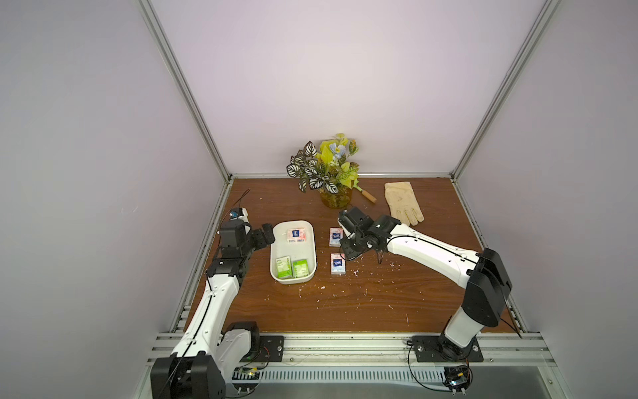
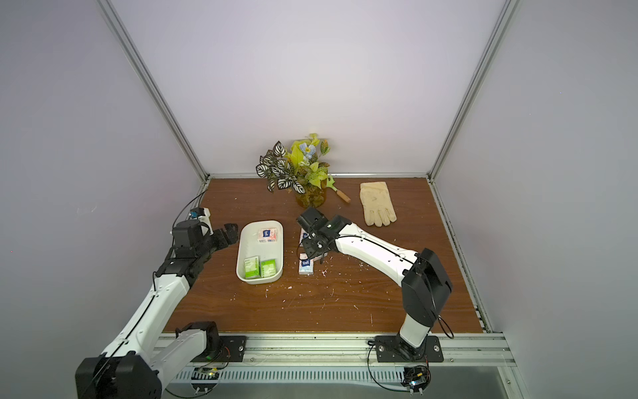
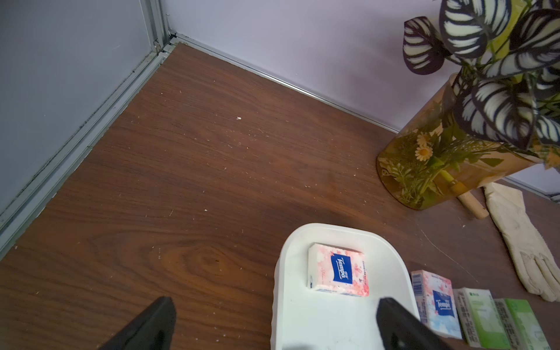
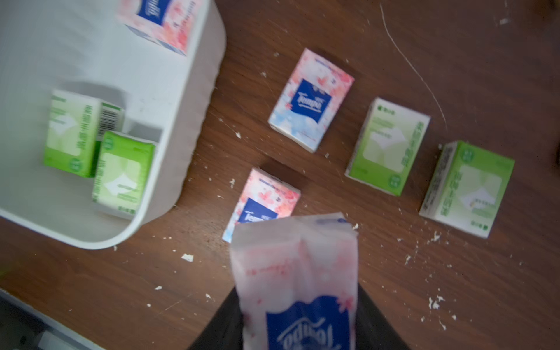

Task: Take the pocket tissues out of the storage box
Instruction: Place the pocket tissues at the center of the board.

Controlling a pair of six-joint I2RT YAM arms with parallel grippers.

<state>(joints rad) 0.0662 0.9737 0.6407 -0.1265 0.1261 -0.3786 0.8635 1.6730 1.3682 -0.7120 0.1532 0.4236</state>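
Wide-open left gripper [image 3: 274, 303] at storage box [image 3: 327, 321], nearer arm; pink Tempo packet [image 3: 338, 269] ahead inside, long axis across box; right gripper [image 4: 297, 318] clamps second Tempo packet [image 4: 295, 263]

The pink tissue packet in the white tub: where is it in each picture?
In a top view: pink packet, far end of the white tub.
In a top view: likewise.
Left wrist: packet flat in the tub.
Right wrist: packet cut by the frame edge.
Landmark: the white tub.
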